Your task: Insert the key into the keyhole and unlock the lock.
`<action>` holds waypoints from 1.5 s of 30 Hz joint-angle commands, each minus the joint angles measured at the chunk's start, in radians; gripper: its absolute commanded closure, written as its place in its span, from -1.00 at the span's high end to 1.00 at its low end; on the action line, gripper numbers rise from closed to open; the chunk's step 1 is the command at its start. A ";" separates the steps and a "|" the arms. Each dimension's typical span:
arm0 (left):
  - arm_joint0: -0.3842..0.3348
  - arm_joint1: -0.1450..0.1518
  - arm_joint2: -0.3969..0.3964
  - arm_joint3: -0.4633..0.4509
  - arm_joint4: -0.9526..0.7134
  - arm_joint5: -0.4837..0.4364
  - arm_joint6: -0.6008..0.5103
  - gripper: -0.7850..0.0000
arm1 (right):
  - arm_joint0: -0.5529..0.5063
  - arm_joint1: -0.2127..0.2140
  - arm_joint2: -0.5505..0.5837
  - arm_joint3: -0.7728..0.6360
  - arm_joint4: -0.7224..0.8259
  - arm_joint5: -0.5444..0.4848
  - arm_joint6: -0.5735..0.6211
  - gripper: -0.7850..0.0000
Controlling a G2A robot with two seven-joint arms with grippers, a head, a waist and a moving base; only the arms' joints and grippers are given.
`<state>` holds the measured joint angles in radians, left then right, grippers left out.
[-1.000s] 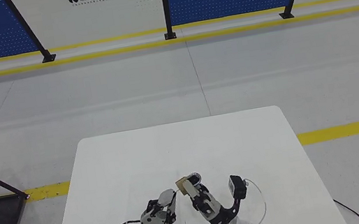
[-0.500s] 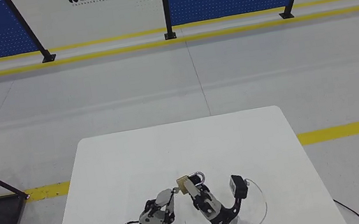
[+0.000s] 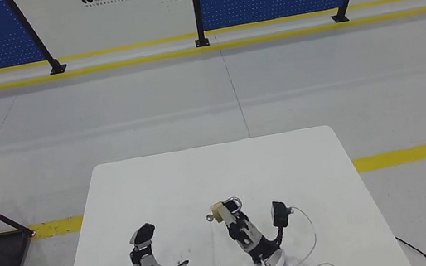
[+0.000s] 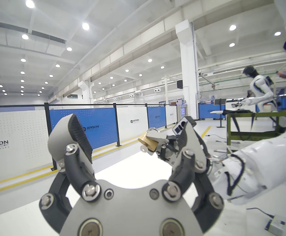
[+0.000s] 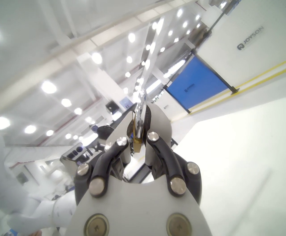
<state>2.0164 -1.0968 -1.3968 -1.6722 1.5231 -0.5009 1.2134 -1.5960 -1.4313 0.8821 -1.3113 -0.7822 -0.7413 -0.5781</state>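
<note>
The right tool [image 3: 228, 218] pinches the brass lock [image 4: 148, 142] above the desk [image 3: 303, 169], key [image 4: 143, 148] in its keyhole; the left tool [image 3: 161, 252] is spread, well apart.

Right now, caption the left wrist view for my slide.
Open left end effector faces the right end effector gripping the brass padlock, key inserted.

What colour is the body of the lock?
The lock body is brass-gold; left wrist view shows it best.

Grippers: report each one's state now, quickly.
Left gripper: open, holding nothing.
Right gripper: closed on the lock, with the key sticking out of it.
</note>
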 commanded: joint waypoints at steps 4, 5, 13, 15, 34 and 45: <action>0.044 0.017 -0.089 -0.003 -0.051 -0.097 0.009 1.00 | 0.035 -0.012 -0.039 0.036 -0.006 0.165 0.146 -1.00; 0.047 0.019 -0.097 -0.001 -0.059 -0.100 0.005 1.00 | 0.044 -0.016 -0.051 0.044 -0.007 0.196 0.173 -1.00; 0.064 0.033 -0.137 0.006 -0.146 -0.112 -0.007 1.00 | 0.120 -0.051 -0.139 0.126 0.024 0.336 0.352 -1.00; 0.064 0.033 -0.137 0.006 -0.146 -0.112 -0.007 1.00 | 0.137 -0.061 -0.158 0.150 0.036 0.355 0.374 -1.00; 0.064 0.033 -0.137 0.006 -0.146 -0.112 -0.007 1.00 | 0.177 -0.070 -0.204 0.197 0.063 0.397 0.627 1.00; 0.064 0.033 -0.137 0.006 -0.146 -0.112 -0.007 1.00 | 0.096 -0.023 -0.140 0.091 -0.040 0.351 0.543 1.00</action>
<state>2.0799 -1.0637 -1.5337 -1.6665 1.3770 -0.6133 1.2068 -1.4886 -1.4619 0.7293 -1.2036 -0.8097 -0.3779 -0.0236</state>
